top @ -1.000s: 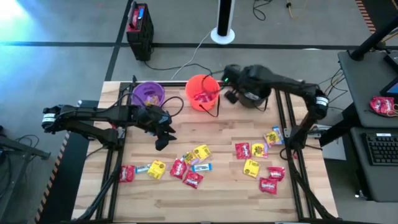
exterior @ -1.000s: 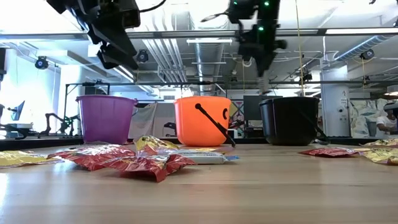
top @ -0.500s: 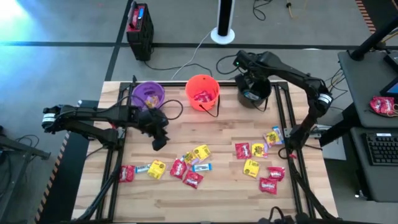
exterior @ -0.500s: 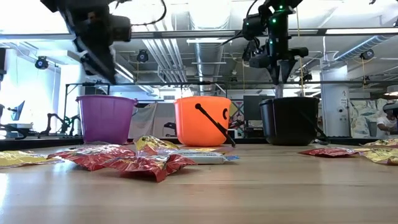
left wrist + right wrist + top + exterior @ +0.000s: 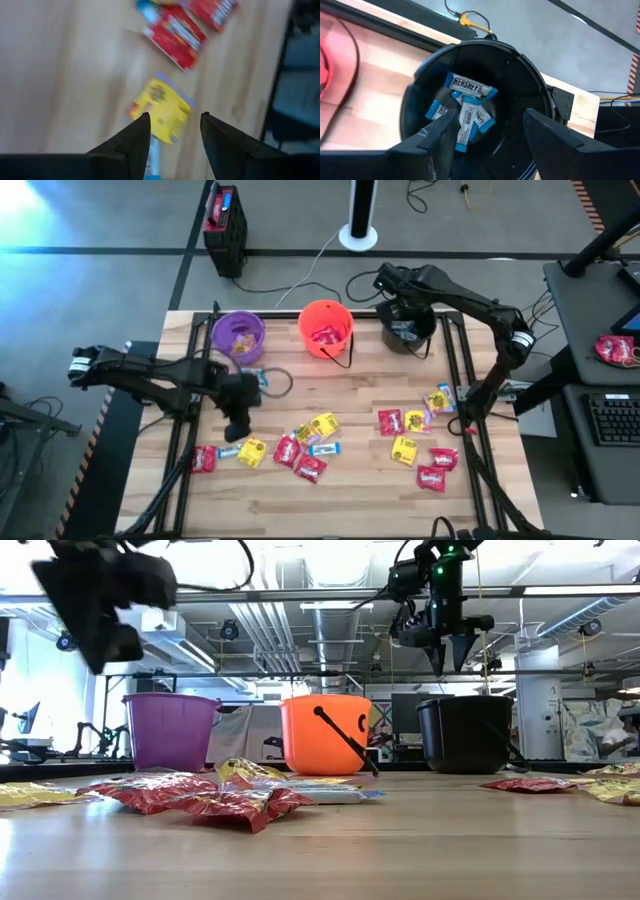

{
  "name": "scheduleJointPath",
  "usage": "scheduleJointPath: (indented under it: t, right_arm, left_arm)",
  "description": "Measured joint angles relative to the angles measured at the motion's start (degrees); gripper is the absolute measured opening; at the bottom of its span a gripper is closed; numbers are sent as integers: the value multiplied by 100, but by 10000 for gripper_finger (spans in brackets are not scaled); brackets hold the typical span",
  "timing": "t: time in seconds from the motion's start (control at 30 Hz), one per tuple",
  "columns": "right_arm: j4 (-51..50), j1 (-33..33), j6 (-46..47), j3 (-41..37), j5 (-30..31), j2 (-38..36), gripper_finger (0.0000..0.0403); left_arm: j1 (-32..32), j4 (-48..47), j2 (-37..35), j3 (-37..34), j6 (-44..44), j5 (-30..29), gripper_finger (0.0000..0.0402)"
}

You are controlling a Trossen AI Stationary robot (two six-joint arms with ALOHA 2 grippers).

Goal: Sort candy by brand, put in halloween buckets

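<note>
— Candy (image 5: pixel 310 448): how much have I sorted?
— Some lies in all three buckets (image 5: pixel 325 328); most remains on table (image 5: pixel 350 395). My right gripper (image 5: pixel 487 127) hangs released above black; left gripper (image 5: pixel 172 131) spread, empty, over a yellow packet (image 5: pixel 161 107).

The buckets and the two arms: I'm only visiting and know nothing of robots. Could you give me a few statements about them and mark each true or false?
1. The black bucket holds blue-and-white packets. True.
2. The right gripper grips a packet. False: its fingers stand open and empty above the black bucket.
3. The orange bucket stands between the purple bucket and the black one. True.
4. The left gripper hangs over the purple bucket. False: it is open over loose candy on the table, a yellow packet just ahead of it.
5. The purple bucket is empty. False: it holds candy.
</note>
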Motion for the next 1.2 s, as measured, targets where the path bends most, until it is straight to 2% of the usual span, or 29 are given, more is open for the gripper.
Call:
scheduleJointPath:
  t: [0.13,0.3,0.43,0.73,0.9,1.07,1.2]
  right_arm:
    - [2,91,37,0,9,-55,216]
    - [35,140,39,-13,16,-55,216]
    - [94,149,24,-60,18,-55,217]
    - [92,151,6,-205,18,-55,217]
    - [129,164,5,-204,18,-55,217]
    - [140,162,5,-205,18,-55,217]
    - [157,164,4,-203,18,-55,217]
  left_arm:
    - [-720,19,1,-19,43,-193,157]
    - [-1448,173,1,-20,9,-1104,157]
    - [-1777,451,18,-94,-145,-1633,157]
    - [-1896,1743,426,-965,-639,-1466,157]
    - [-1894,2267,916,-1326,-526,-1592,157]
    - [-1915,2335,1443,-1462,-220,-1600,157]
    - [-1915,2748,1744,-1518,22,-1586,157]
